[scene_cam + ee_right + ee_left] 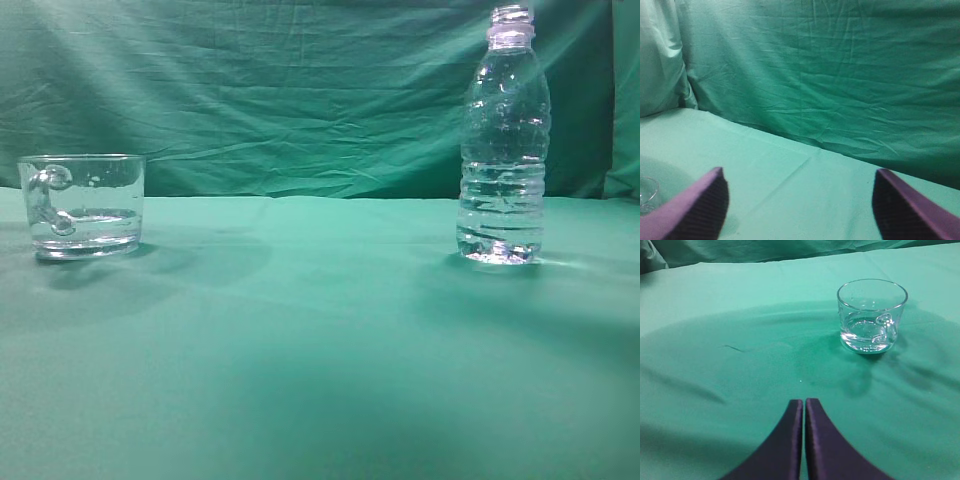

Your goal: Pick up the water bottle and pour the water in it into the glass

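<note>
The water bottle [504, 150] stands upright and capless on the right of the green table, water [500, 215] filling its ribbed lower part. The glass [84, 205] stands at the left, handle toward the camera, with a little water at the bottom. In the left wrist view the glass [871, 316] is ahead and to the right of my left gripper [804, 402], which is shut and empty. My right gripper [799, 182] is wide open and empty, facing the back cloth; the glass rim [647, 194] shows at its lower left. The bottle is out of both wrist views. Neither gripper shows in the exterior view.
A green cloth covers the table [320, 350] and hangs as a wrinkled backdrop [280, 90] behind it. A side curtain [660, 60] hangs at the left of the right wrist view.
</note>
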